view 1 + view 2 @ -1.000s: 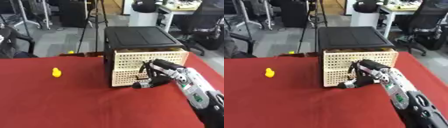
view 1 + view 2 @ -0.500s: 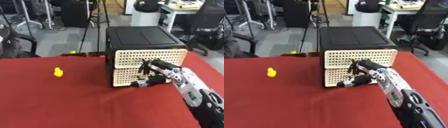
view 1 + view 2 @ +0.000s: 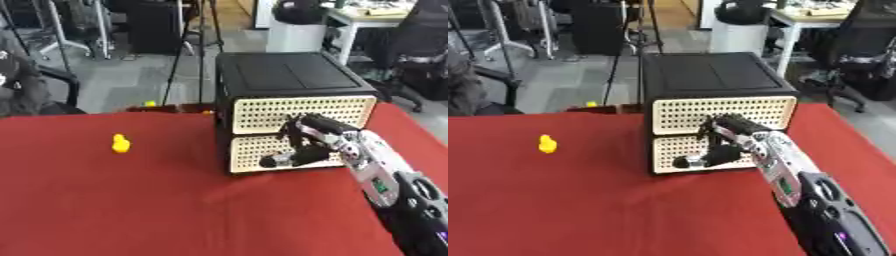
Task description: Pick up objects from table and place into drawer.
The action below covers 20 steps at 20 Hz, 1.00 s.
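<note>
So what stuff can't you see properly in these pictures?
- Inside the drawer unit: both cream fronts look shut in both views, so the contents are hidden.
- The right hand: blurred against the lower drawer front, so whether its fingers grip anything cannot be told.
- The yellow object: too small to tell what it is.
- The left hand: in neither view.

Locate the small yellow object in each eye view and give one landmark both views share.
Left eye view: the yellow object lies on the red table, left of centre, well left of the drawer box.
Right eye view: it sits nearer the left edge, at about the same height.
Shared landmark: the drawer box, with the right hand at its lower drawer front.
</note>
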Available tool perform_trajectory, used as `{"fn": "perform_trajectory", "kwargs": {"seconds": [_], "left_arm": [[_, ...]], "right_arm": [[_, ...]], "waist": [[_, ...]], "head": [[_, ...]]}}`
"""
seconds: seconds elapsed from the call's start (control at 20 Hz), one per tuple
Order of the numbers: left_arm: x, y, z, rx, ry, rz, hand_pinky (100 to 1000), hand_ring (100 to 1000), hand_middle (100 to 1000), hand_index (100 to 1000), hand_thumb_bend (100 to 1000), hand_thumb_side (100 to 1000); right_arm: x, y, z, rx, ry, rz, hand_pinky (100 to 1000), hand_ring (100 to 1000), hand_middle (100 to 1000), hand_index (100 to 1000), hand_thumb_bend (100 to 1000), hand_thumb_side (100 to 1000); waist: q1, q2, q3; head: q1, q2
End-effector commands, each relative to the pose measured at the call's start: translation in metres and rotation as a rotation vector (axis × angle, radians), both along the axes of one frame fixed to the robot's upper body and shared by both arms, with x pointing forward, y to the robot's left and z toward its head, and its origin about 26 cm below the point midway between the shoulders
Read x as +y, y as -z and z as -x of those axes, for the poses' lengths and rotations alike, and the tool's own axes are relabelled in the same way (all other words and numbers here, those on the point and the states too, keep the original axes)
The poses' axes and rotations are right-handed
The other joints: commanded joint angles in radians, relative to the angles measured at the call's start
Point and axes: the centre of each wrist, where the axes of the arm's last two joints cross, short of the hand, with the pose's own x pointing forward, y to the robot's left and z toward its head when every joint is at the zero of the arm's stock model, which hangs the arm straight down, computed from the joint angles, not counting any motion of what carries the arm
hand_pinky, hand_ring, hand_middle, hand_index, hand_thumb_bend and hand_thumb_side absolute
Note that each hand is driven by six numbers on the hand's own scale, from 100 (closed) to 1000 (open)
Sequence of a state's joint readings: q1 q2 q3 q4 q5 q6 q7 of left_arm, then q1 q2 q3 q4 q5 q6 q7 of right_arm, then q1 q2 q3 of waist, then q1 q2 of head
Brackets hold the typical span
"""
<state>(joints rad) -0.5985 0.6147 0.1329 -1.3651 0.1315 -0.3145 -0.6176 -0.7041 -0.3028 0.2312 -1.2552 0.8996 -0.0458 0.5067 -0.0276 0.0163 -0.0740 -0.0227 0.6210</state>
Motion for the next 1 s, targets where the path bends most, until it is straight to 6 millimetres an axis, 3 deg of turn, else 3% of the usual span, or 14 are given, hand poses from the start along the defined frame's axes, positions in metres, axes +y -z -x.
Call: {"fn": "perform_trajectory", "kwargs": {"seconds": [0.05,0.6,0.75,1.0], "left_arm": [[0.002,-0.013,0.003,-0.036,0.003,-0.009,222,412,397,633,100,740],[0.004,-0.003,0.007,-0.014,0.005,0.007,220,411,397,633,100,748],[0.006,-0.001,0.009,-0.005,0.004,0.016,225,411,397,633,100,753],[0.01,0.003,0.015,0.015,-0.007,0.018,224,410,396,632,100,762]], "right_arm": [[-0.003,-0.014,-0.005,-0.045,0.015,0.005,361,681,710,757,857,896],[-0.02,-0.004,-0.01,-0.039,0.082,0.03,364,680,703,752,846,899],[-0.022,-0.005,-0.007,-0.056,0.073,0.034,362,650,622,730,843,896],[-0.027,-0.013,0.008,-0.095,0.02,0.014,343,606,586,714,842,869]], "waist": [[0.006,-0.009,0.006],[0.015,-0.018,0.045],[0.013,-0.019,0.047],[0.003,-0.019,0.039]], "head": [[-0.003,-0.01],[-0.003,-0.006],[-0.003,-0.006],[-0.003,-0.005]]}}
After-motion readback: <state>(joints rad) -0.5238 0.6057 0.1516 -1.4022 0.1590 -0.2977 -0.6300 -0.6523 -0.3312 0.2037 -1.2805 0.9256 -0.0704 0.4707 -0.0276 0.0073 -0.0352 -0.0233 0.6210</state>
